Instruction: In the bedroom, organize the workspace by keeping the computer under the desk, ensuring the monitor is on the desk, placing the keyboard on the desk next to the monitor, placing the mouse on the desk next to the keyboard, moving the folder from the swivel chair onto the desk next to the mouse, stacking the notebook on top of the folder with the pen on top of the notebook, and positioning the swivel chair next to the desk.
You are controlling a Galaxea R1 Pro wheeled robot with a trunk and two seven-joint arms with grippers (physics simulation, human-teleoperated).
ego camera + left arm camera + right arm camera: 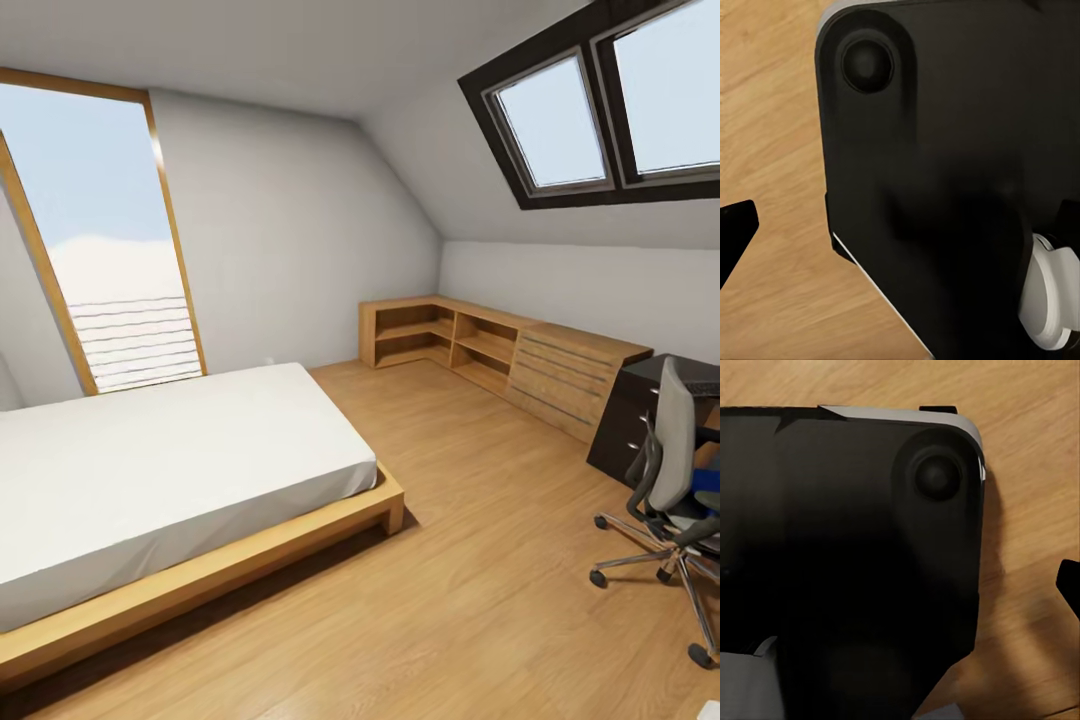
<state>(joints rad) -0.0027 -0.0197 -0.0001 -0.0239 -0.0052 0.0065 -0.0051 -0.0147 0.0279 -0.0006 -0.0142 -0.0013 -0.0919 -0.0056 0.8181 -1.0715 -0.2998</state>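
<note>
Neither wrist picture let me tell how far either hand stood open; each looked down past the robot's black base (945, 187) at the wood floor (480, 560). One swivel chair (668, 500) stood just beside the black surface (625, 420), a bit of blue folder (708, 497) on its seat. One bed (170, 470), one low wooden dresser (500, 355).
</note>
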